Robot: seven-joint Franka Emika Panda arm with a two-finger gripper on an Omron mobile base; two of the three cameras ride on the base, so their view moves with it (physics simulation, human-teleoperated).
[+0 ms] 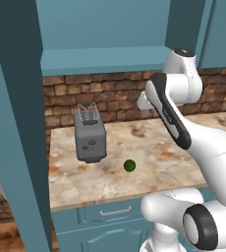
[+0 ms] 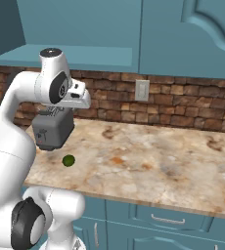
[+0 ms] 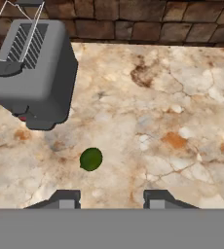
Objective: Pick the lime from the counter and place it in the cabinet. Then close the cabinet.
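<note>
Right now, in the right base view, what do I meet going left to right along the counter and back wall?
Toaster → lime → wall outlet on the brick backsplash, over the counter.

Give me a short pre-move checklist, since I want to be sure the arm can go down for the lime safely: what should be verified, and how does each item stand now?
1. Lime lies free on the counter, nothing touching it: ok.
2. Gripper open, nothing between its fingertips: ok.
3. Gripper centred over the lime: not ok; in the hand view the lime sits a little left of the gap between the tips.
4. Toaster apart from the lime, bare counter between them: ok.
5. Cabinet open, shelf free to take the lime: ok.
6. Height left above the counter: cannot tell.
</note>
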